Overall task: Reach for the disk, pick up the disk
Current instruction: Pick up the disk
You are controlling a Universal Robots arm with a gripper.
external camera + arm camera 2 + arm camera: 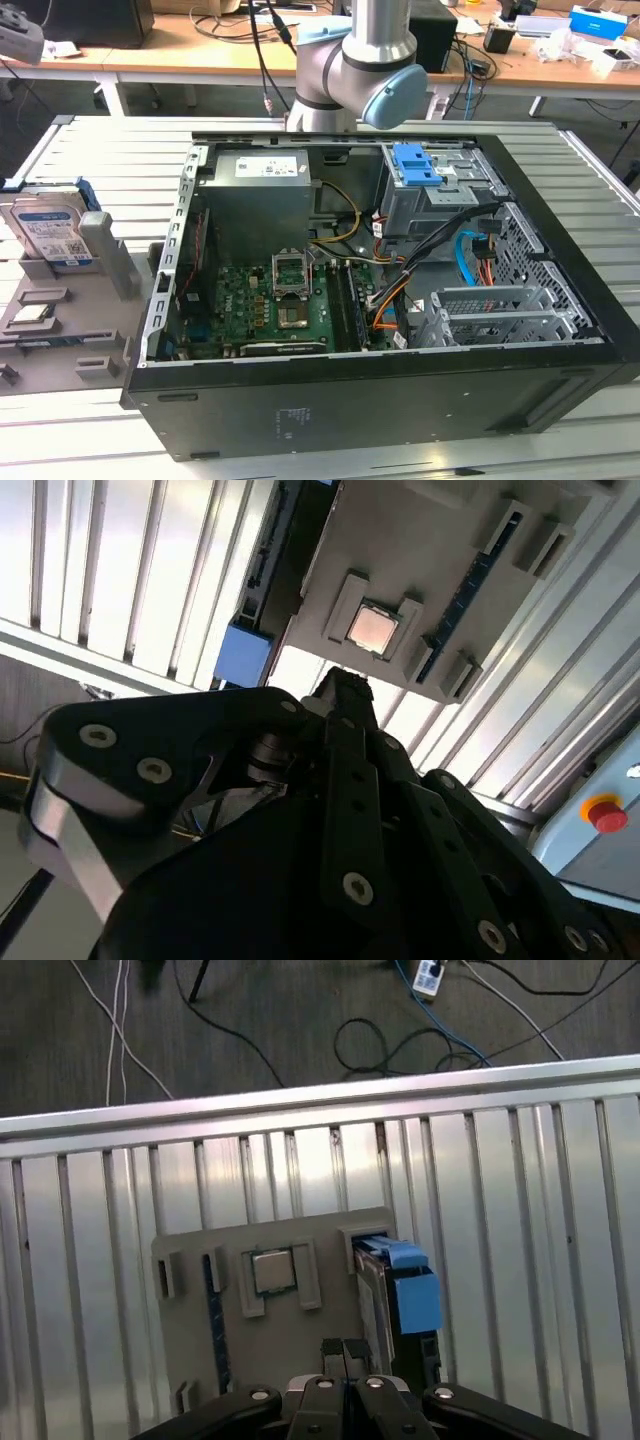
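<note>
disk [48, 232]: silver metal slab, white label with a blue band, blue plastic rails
place: upright in grey slotted stand [110, 262], exterior view's left, beside open computer case [400, 400]
claw: gripper [345, 1352] pinched closed, empty, apart from disk
first wrist view: disk edge-on, square chip [272, 1270] in stand
</note>
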